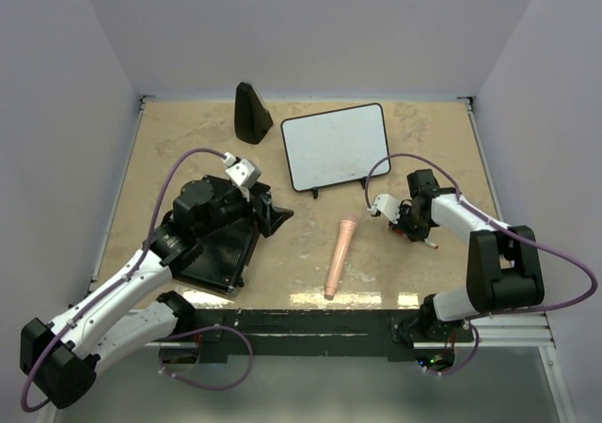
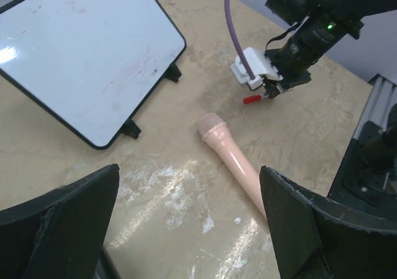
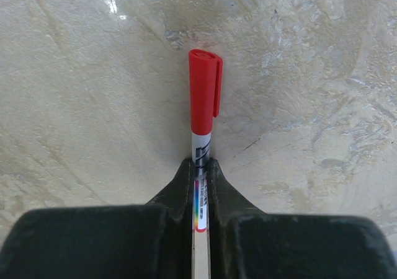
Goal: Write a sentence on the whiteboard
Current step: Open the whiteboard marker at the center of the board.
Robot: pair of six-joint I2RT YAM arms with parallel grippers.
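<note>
I see the bench under bright, even light from overhead, with soft, short shadows. A white strip of glare lies along its near edge in the top view. In the left wrist view the whiteboard throws back a bright patch at its left side. The right tool reads as nearly featureless black, while the red-capped pen is sharp.

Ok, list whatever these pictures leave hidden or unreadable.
1. Right wrist: print on the marker too small to read; its rear buried in the right gripper.
2. Left wrist: lower end of the pink tube hidden behind the left gripper.
3. Top: black case mostly under the left arm.
</note>
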